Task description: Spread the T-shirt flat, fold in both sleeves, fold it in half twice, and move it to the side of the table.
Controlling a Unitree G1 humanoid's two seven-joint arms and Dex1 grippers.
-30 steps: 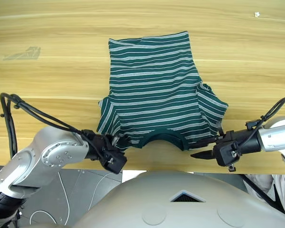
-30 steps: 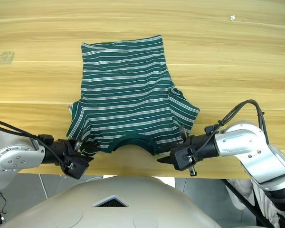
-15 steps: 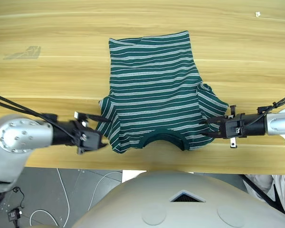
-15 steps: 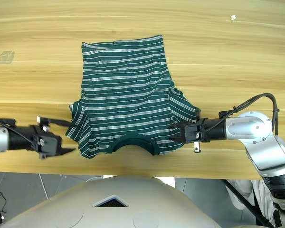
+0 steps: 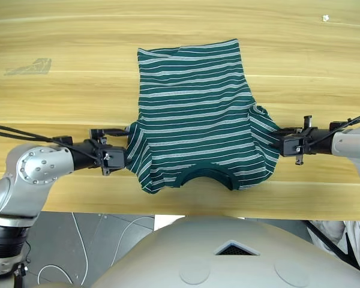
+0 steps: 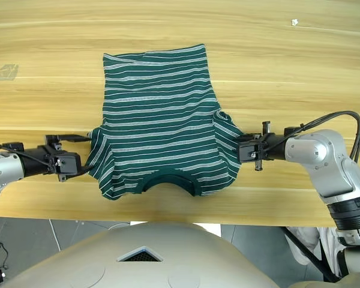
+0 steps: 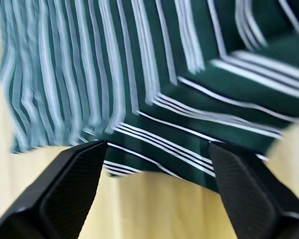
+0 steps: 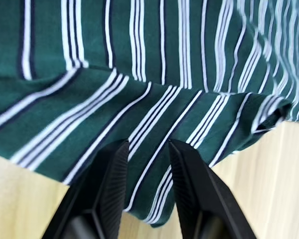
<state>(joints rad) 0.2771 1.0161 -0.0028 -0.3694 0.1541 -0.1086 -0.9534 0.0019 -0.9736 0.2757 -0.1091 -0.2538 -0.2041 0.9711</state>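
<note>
The left end effector (image 5: 123, 161) stands wide open at the T-shirt's (image 5: 195, 114) left sleeve. In the left wrist view its two dark fingers (image 7: 74, 189) are spread far apart, and the striped sleeve hem lies between and just beyond their tips. Whether the tips touch the cloth cannot be told.

The right end effector (image 5: 275, 144) is at the opposite sleeve, its jaws drawn to a narrow gap. In the right wrist view its fingers (image 8: 107, 189) lie over the sleeve's hem, with striped cloth showing in the slit between them. Some folding of the cloth is visible there.

The T-shirt lies between the two end effectors on the wooden tabletop (image 5: 66, 36). Its collar is on the robot's side of them and its hem is on the far side. The body is fairly flat. Both sleeves are rumpled and stick out to the sides of the body, right beside each end effector.

Outward of each end effector, away from the shirt, the tabletop is bare wood. The tabletop's near edge runs close behind both end effectors, on the robot's side, just past the collar. Beyond the shirt's hem there is a broad stretch of wood. Far out past the right end effector lies a small white scrap (image 5: 324, 18), and far out past the left one there is a faint grey mark (image 5: 30, 67).
</note>
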